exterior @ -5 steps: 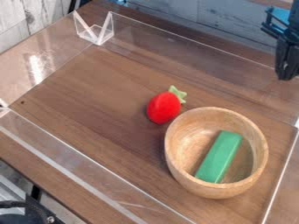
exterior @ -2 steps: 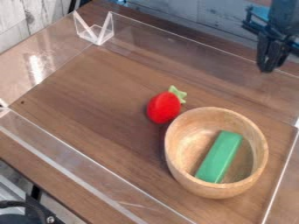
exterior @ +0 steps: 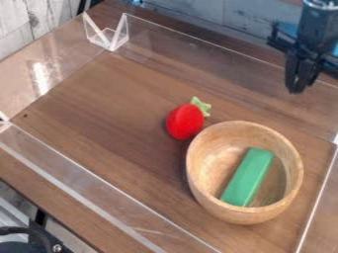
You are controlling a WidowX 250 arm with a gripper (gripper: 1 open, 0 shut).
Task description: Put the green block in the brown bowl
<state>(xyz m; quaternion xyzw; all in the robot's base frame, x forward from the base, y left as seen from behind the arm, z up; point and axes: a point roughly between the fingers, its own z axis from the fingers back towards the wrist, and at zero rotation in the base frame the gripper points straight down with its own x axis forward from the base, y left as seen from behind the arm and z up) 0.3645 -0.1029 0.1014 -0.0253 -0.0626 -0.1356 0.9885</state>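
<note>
Block already in the bowl, claw empty above.

The claw [exterior: 301, 85] hangs at the back right with its jaws drawn together on nothing, as far as this small view shows. Below and slightly left of it, well apart, the smooth green block [exterior: 248, 177] lies slanted inside the brown bowl [exterior: 201, 148], a thick-rimmed round of pale grained wood. The job looks done. A glossy red strawberry toy [exterior: 185, 121] sits left of the claw, just beside the bowl's rim, on the dark wood-grain table [exterior: 106, 99].
</note>
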